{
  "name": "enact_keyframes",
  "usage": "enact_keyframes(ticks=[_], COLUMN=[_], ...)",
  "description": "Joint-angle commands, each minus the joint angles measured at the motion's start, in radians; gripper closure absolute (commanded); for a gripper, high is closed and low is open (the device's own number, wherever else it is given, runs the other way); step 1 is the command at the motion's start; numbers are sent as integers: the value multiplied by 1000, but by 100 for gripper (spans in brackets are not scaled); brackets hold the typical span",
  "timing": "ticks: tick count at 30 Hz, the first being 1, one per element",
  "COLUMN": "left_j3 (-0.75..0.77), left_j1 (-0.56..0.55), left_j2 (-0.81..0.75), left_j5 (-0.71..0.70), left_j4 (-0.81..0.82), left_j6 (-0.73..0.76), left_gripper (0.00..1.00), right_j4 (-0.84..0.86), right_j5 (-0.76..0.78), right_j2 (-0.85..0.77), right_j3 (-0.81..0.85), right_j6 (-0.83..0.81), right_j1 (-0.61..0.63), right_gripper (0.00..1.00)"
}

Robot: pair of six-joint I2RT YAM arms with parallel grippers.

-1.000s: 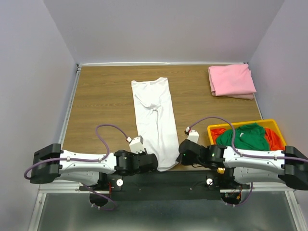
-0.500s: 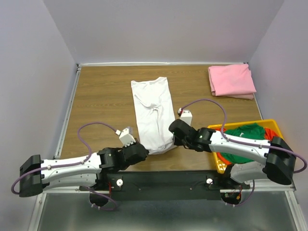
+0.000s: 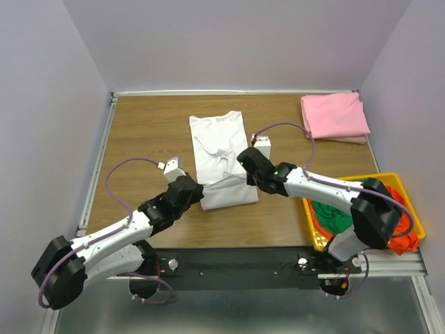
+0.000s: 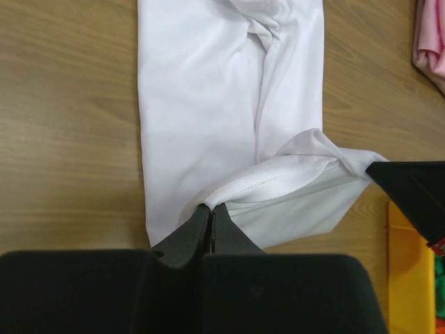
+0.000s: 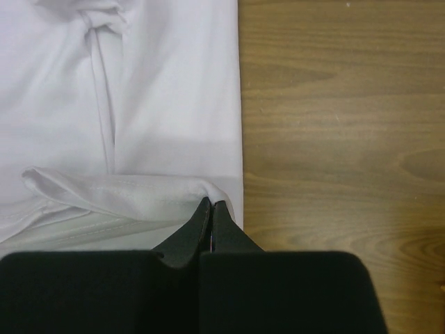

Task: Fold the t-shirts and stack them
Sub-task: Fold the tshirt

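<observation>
left claw (image 3: 197, 194) + right claw (image 3: 245, 180) both clenched on white t-shirt (image 3: 217, 139) hem | hem's now dragged halfway toward collar | fold looks roughly half done

table (image 3: 139, 139): wood | centre: white t-shirt (image 3: 217, 136) | far right: pink t-shirt (image 3: 335, 115) | near right: yellow basket (image 3: 311, 226)

Four t-shirts are counted: one white t-shirt (image 3: 219, 149), one pink t-shirt (image 3: 335, 117), one green t-shirt (image 3: 327, 212) and one orange t-shirt (image 3: 409, 236). One yellow basket (image 3: 314, 235), one table (image 3: 139, 139) and two pincers, the left pincer (image 3: 201, 195) and the right pincer (image 3: 245, 177), are seen.
</observation>
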Motion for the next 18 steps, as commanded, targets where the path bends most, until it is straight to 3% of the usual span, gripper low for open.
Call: enact_keyframes(ticks=[1,5,18], left_j3=[28,37,149], left_j1=[78,193,349], left_j2=[74,141,399], left_j5=[67,133,291], left_j4=[142,223,346], left_j6=[193,271,425], left_gripper=[100,100,100], right_j4=[58,71,76], right_j5=[51,32,3], right_j2=[88,177,347], right_j3=[83,157,303], right_j6=[-85,-128,-183], right_j1=[-52,-98,-175], right_gripper=[100,99,100])
